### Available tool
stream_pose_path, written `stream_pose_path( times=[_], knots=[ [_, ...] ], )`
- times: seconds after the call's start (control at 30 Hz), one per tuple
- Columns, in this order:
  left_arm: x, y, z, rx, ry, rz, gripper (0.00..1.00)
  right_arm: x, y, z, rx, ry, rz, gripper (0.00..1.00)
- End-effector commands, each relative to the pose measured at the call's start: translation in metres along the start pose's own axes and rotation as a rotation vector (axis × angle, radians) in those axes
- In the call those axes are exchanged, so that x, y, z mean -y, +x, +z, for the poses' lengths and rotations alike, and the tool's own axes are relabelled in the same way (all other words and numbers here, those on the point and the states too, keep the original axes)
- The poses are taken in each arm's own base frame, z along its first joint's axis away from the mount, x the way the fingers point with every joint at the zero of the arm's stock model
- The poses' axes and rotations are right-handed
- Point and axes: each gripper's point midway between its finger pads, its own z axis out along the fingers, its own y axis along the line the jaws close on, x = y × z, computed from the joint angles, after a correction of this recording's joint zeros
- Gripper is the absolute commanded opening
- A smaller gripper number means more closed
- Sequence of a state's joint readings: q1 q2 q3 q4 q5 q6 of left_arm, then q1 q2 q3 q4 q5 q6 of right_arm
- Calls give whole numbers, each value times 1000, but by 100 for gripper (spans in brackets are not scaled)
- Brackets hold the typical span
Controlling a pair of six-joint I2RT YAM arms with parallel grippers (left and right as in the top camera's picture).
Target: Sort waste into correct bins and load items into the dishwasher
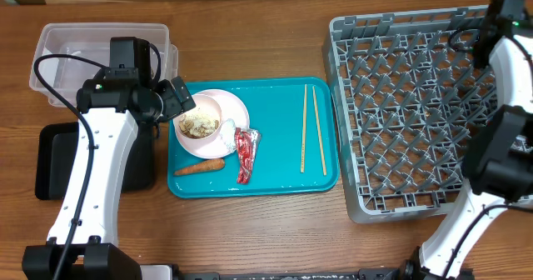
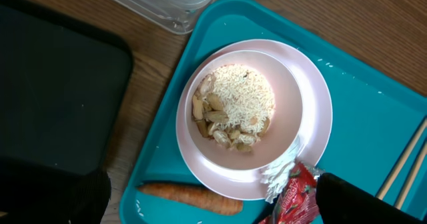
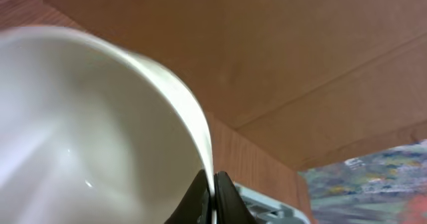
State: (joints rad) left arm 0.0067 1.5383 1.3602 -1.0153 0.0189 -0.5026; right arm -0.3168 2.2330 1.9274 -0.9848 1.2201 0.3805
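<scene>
The right fingers (image 3: 230,207) are clamped on the rim of a white bowl (image 3: 80,131), near the far right corner of the table (image 1: 250,13), at the edge of the rack (image 1: 400,105). Loading looks like the step in hand, and next the bowl needs lowering between the pegs. The left fingers (image 2: 360,197) hang spread and empty over the rice (image 2: 240,97) on the pink plate (image 2: 313,117), which sits on the teal tray (image 1: 275,163) mid-table.

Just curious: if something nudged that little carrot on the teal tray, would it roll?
Probably: the carrot looks round and tapered, so it may roll in a curve. It lies straight, so likely stiff.
</scene>
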Motion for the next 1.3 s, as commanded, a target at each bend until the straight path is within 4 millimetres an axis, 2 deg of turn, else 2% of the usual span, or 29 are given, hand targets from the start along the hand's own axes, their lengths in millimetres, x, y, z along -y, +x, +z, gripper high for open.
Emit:
stream_pose_path(
  times=[0.0,0.3,0.4,0.53,0.57,0.6,0.63,0.73,0.83,1.0,1.1,1.2,1.27],
  knots=[
    [4,-2,-7,12,24,-29,100,-23,11,-11,-12,-59,-12,4],
    [4,-1,-7,10,25,-29,100,-55,39,-44,-26,-164,-85,4],
    [4,-2,-7,11,25,-29,100,-65,48,-55,-51,-217,-123,8],
    [5,-1,-7,8,30,-29,100,-72,64,-69,-90,-269,-192,18],
    [6,-1,-7,6,32,-29,100,-74,69,-73,-106,-284,-216,29],
    [6,-1,-7,5,33,-29,100,-74,73,-75,-114,-289,-234,47],
    [6,0,-7,4,33,-28,100,-72,76,-80,-118,-291,-259,76],
    [5,0,-7,2,32,-28,100,-67,71,-90,-116,-323,-247,86],
    [5,0,-7,2,32,-28,100,-62,60,-110,-150,-446,-190,89],
    [5,0,-7,1,31,-28,100,-46,28,-154,-162,-717,-115,92],
    [5,0,-7,2,31,-27,100,-28,12,-180,-130,-854,-106,92],
    [4,2,-7,-5,27,-23,100,-10,5,-202,-131,-958,-72,100],
    [3,5,-7,-15,21,-17,100,-5,5,-218,-126,-1051,-99,100]
  ],
)
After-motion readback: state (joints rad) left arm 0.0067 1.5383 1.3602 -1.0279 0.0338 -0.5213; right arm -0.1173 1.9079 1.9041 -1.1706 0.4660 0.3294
